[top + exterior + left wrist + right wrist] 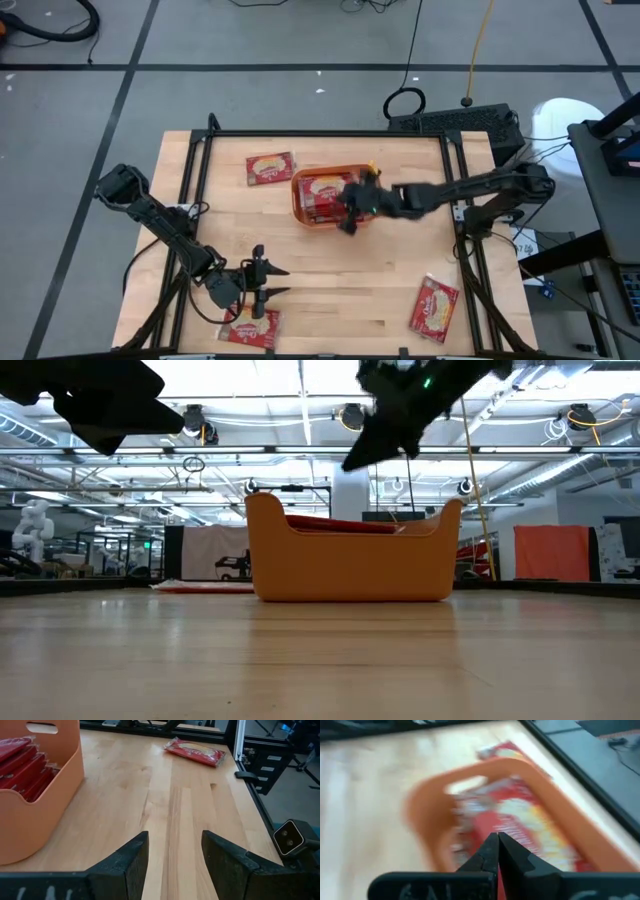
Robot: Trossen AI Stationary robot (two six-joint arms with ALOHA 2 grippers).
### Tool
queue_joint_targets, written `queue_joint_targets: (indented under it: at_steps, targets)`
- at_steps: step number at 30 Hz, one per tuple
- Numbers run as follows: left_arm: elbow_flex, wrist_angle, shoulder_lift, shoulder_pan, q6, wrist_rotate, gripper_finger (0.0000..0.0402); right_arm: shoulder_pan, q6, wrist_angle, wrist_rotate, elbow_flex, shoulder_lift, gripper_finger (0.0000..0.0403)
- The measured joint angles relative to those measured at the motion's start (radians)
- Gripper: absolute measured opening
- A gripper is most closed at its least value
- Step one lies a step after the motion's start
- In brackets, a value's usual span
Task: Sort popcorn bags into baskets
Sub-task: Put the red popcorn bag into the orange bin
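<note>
The orange bin (300, 210) stands mid-table with several red popcorn packets (322, 190) lying in it; it also shows in the low view (350, 565) and the right wrist view (435, 785). My right gripper (350, 212) hangs above the bin's near right part, shut and holding nothing (497, 842). My left gripper (268, 281) is open and empty (175, 855) well above the table's near left, pointing toward the right edge. Loose packets lie flat on the table: one far left of the bin (270, 168), one near right (435, 307), one near left (250, 327).
Bare wood lies between the bin and my left gripper. A black frame rail (460, 200) runs along the table's edges. The near right packet shows ahead of my left gripper in the left wrist view (195, 751). A keyboard (455, 122) lies beyond the far edge.
</note>
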Motion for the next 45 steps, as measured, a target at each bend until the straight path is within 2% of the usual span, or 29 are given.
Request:
queue_joint_targets:
  at_steps: [4, 8, 14, 16, 19, 25, 29, 35, 42, 45]
  targets:
    - [0.000, -0.001, 0.000, -0.013, -0.006, 0.000, 0.0186, 0.174, 0.109, 0.000, 0.101, 0.000, -0.001, 0.0000]
    - [0.000, -0.016, 0.000, -0.043, 0.013, -0.001, 0.0186, 0.350, 0.189, 0.062, 0.201, 0.000, 0.050, 0.0000]
    - [0.000, -0.038, 0.000, -0.160, 0.009, 0.005, 0.0186, 0.529, 0.083, 0.322, 0.368, 0.000, 0.150, 0.0000]
    - [0.005, -0.060, 0.000, -0.210, -0.025, 0.006, 0.0186, 0.560, 0.054, 0.405, 0.382, 0.000, 0.205, 0.0000]
    - [0.045, -0.153, 0.000, -0.284, -0.079, 0.000, 0.0186, 0.593, 0.048, 0.513, 0.374, 0.000, 0.290, 0.0000]
    - [0.176, -0.484, 0.005, -0.371, -0.251, -0.002, 0.0186, 0.627, 0.059, 0.693, 0.375, -0.001, 0.424, 0.0000]
    - [0.268, -0.643, 0.068, -0.395, -0.299, 0.064, 0.0186, 0.631, 0.060, 0.757, 0.376, -0.001, 0.458, 0.0000]
    - [0.386, -0.761, 0.234, -0.405, -0.326, 0.208, 0.0186, 0.630, 0.060, 0.761, 0.375, -0.001, 0.457, 0.0000]
    - [0.534, -0.889, 0.395, -0.404, -0.334, 0.207, 0.0186, 0.628, 0.055, 0.766, 0.375, 0.000, 0.457, 0.0000]
    - [0.575, -0.891, 0.444, -0.405, -0.329, 0.202, 0.0186, 0.628, 0.052, 0.767, 0.375, 0.000, 0.457, 0.0000]
